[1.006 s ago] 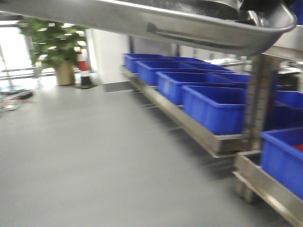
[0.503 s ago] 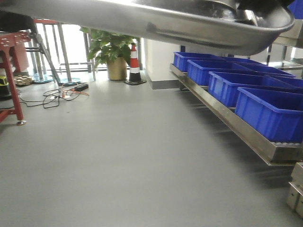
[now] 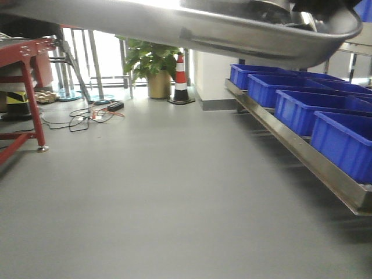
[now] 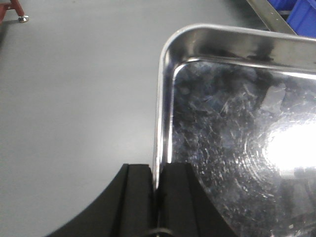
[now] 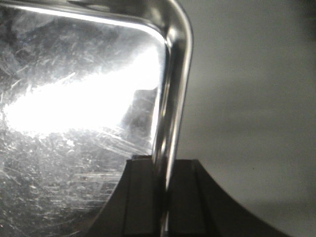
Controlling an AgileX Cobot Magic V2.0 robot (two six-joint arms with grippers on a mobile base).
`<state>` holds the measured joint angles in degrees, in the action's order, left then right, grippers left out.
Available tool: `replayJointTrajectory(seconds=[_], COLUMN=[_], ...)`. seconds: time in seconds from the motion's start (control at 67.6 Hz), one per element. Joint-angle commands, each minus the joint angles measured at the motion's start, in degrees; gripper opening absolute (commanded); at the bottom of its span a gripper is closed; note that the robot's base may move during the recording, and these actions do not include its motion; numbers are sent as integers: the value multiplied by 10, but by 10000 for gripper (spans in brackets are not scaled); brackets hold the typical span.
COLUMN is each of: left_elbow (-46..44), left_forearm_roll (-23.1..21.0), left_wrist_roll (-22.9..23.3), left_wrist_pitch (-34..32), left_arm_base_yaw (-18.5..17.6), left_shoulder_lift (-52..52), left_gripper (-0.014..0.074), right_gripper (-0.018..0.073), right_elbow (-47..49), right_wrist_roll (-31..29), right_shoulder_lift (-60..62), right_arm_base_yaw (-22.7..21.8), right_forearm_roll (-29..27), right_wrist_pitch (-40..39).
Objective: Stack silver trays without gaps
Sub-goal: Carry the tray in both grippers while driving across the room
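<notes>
Left gripper (image 4: pixel 157 172) and right gripper (image 5: pixel 161 167) each pinch an opposite rim of the silver tray (image 4: pixel 232 123) slung between them above the floor (image 4: pixel 74 98), where uneven pulling could slip the thin edge free.

We look across a grey floor (image 3: pixel 163 192) to a potted plant (image 3: pixel 150 61). Bright windows (image 3: pixel 107 52) lie behind it, a striped cone (image 3: pixel 181 78) just right, a red frame (image 3: pixel 26 49) far left and blue bins (image 3: pixel 302 107) far right.

Blue bins (image 3: pixel 343 142) are ranged in a row on a steel shelf (image 3: pixel 302 154) at 3 o'clock. Potted plant (image 3: pixel 152 64) and striped traffic cone (image 3: pixel 181 81) are set together at 12 o'clock. Red frame (image 3: pixel 29 70) is placed at 9 o'clock, with cables (image 3: pixel 87 119) strewn on the grey floor (image 3: pixel 163 197) beside it.
</notes>
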<state>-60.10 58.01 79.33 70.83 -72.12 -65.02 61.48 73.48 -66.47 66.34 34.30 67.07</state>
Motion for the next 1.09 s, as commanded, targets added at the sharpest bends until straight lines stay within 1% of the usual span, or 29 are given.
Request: replayJointTrajectory(seconds=[0.0, 0.71, 1.08], left_elbow=[-2, -2, -2], left_forearm_roll=[17, 17, 17], left_wrist_roll=[4, 4, 4], left_wrist_pitch=[-46, -47, -47], left_arm_base_yaw=[-6, -6, -6], left_shoulder_lift=[-1, -1, -1], left_gripper=[-16, -16, -16], right_gripper=[-15, -15, -15], right_elbow=[3, 3, 3], right_wrist_roll=[-10, -10, -10], right_shoulder_lift=[3, 3, 3], right_arm_base_yaw=[5, 6, 6], right_forearm_roll=[5, 5, 5], right_wrist_pitch=[-63, -67, -101])
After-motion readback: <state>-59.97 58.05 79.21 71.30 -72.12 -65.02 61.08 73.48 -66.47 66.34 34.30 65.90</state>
